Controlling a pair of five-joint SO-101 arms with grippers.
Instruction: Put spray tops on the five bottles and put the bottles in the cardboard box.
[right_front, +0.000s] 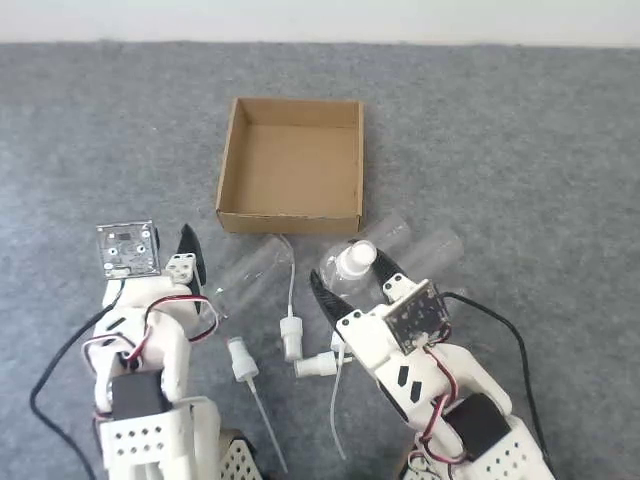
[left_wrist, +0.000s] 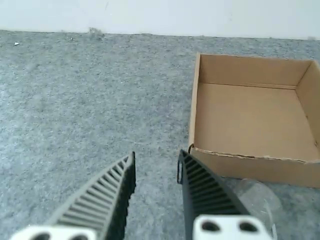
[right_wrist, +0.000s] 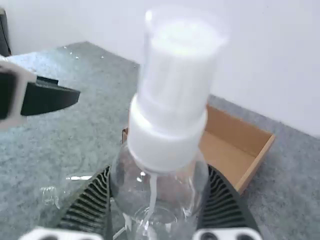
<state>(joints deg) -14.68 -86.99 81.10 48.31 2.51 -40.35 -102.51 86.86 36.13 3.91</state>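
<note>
The cardboard box (right_front: 290, 165) lies open on the grey carpet, and its inside is bare (left_wrist: 250, 120). My right gripper (right_front: 350, 285) is shut on a clear bottle (right_wrist: 155, 195) that stands upright with a white spray top (right_wrist: 172, 90) on its neck, just in front of the box. My left gripper (left_wrist: 156, 170) is open with nothing between its fingers, left of the box's near corner. A capless clear bottle (right_front: 245, 280) lies beside it. Two more clear bottles (right_front: 390, 232) (right_front: 440, 250) lie past the right gripper.
Four loose spray tops with long tubes (right_front: 240, 360) (right_front: 290, 335) (right_front: 318, 365) lie on the carpet between the two arms. The left gripper's dark finger (right_wrist: 40, 95) is seen in the right wrist view. A pale wall (left_wrist: 150, 15) bounds the carpet behind the box.
</note>
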